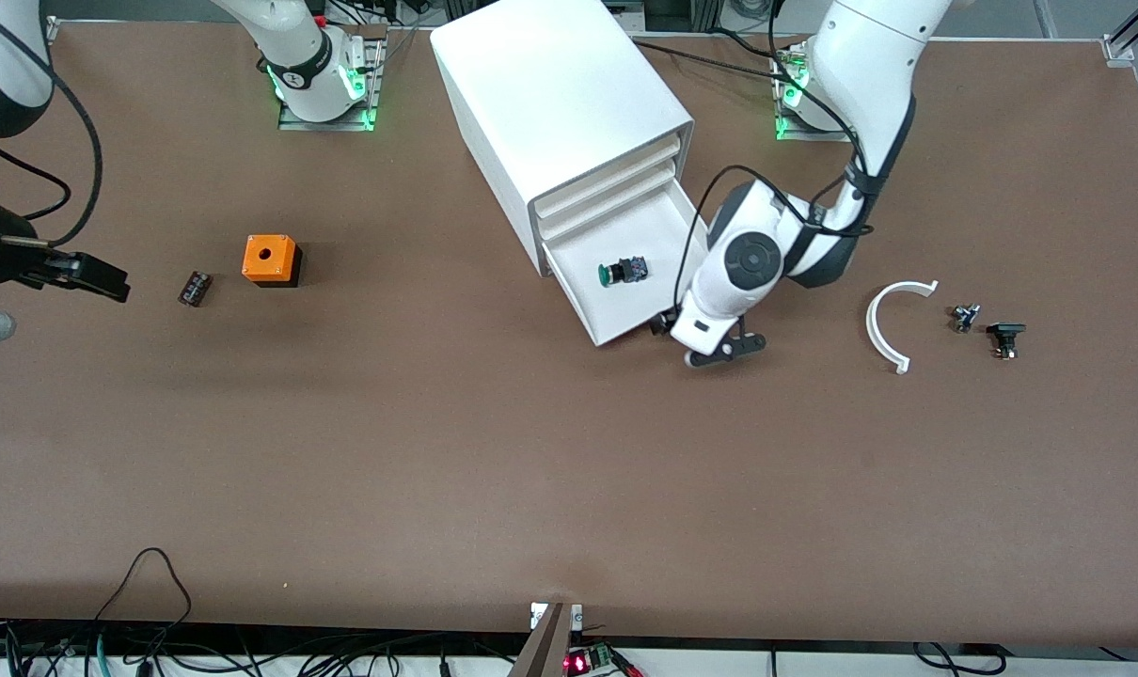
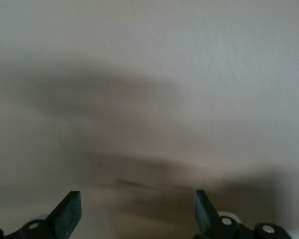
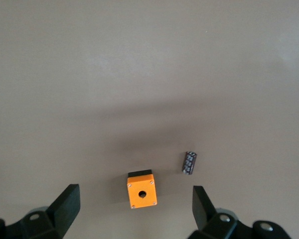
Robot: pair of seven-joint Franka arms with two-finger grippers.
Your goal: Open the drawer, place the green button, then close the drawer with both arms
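Lining up the close, I have the left gripper (image 1: 710, 343) low at the drawer (image 1: 658, 226)'s front lip, centre-right of the frame, jaws apart and holding nothing so it can push. The button (image 1: 623, 272) already lies inside the pulled-out drawer. The right gripper (image 1: 89, 275) waits at the left edge, jaws apart, clear of the orange cube (image 1: 270, 259).

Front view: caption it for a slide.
Button lies in the open drawer; left gripper, open, beside its front lip.
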